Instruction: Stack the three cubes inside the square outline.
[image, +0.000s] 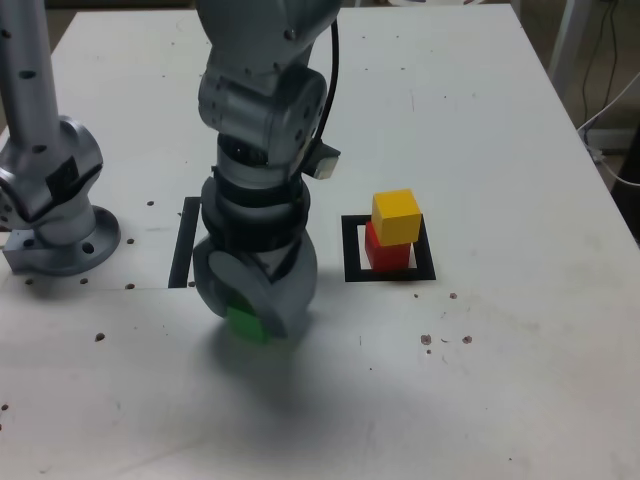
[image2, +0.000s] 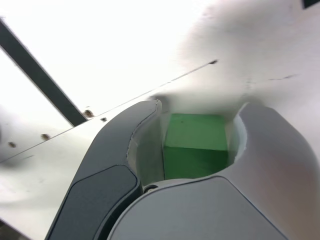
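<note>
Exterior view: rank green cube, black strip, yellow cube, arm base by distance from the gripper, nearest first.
1. green cube: between the jaws of the gripper.
2. black strip: just off the gripper toward the exterior view's left.
3. yellow cube and arm base: too close to call. The cube sits on the red cube at right; the base is far left.

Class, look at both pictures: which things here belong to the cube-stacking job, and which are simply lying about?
Belong to the job: green cube between the gripper jaws; yellow cube on red cube; square outline.

Lying about: straight black strip; grey mount at the exterior view's left.
</note>
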